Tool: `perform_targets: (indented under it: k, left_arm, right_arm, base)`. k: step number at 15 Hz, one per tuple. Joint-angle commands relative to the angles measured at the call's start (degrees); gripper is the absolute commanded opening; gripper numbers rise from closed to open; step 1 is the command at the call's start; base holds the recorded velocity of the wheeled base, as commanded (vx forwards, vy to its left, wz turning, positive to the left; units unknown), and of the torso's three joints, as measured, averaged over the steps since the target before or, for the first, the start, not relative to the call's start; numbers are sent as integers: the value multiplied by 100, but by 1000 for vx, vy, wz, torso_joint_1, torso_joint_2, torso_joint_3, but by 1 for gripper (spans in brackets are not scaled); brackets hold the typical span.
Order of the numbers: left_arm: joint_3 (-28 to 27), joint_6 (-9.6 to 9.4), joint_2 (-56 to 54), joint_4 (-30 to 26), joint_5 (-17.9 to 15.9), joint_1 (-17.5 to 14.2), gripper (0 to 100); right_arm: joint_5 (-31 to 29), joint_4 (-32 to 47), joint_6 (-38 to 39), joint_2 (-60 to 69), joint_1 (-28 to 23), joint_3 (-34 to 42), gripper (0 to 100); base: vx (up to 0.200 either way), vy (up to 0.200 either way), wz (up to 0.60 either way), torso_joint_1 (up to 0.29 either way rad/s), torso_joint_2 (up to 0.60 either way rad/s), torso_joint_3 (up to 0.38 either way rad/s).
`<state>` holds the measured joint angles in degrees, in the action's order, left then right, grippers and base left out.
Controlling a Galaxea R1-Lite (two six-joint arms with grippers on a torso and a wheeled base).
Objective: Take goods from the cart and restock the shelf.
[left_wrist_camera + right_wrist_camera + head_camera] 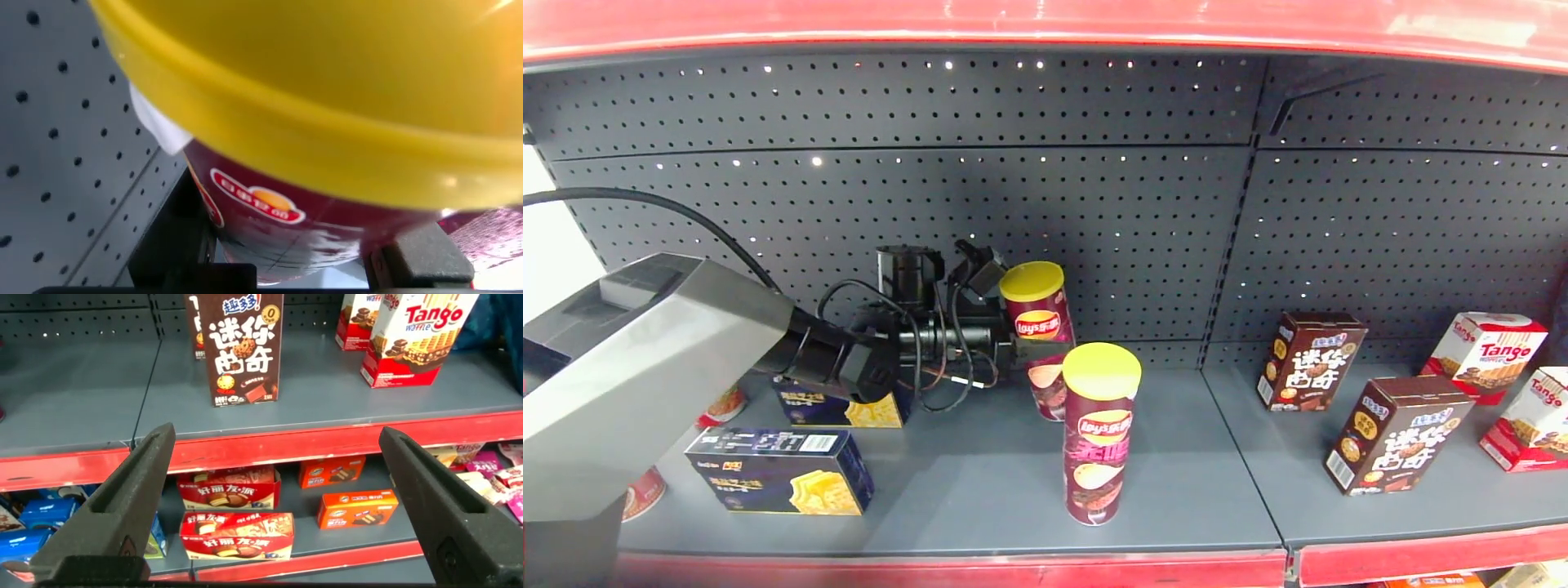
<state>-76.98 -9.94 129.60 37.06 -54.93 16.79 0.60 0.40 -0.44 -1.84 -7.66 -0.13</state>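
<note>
A maroon chips can with a yellow lid [1037, 318] stands slightly tilted near the back of the grey shelf [980, 478]. My left gripper [1031, 349] is shut on its middle, reaching in from the left. In the left wrist view the lid [327, 90] looms close above the can's maroon wall [270, 229], with a dark finger [176, 237] on one side. A second identical chips can [1098, 433] stands upright just in front of the held one, nearer the shelf edge. My right gripper [286, 514] is open with nothing in it, facing the shelf front from outside.
Two blue snack boxes [780, 474] [841, 408] lie left under my arm. Brown boxes [1307, 359] [1396, 433] and Tango boxes [1486, 355] stand right. The perforated back wall [1094, 204] is close behind the held can. Lower shelves hold more boxes [229, 490].
</note>
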Motion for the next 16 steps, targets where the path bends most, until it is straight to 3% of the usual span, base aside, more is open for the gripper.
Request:
perform_targets:
  k: [1, 16]
  left_arm:
    - [-98, 0, 66, 3, 0, 9, 0]
    - [-537, -8, 391, -261, 9, -105, 0]
  right_arm:
    - [2, 4, 0, -9, 1, -4, 100]
    - [2, -5, 0, -9, 1, -4, 100]
  base:
    - [0, 0, 0, 0, 0, 0]
    - [0, 0, 0, 0, 0, 0]
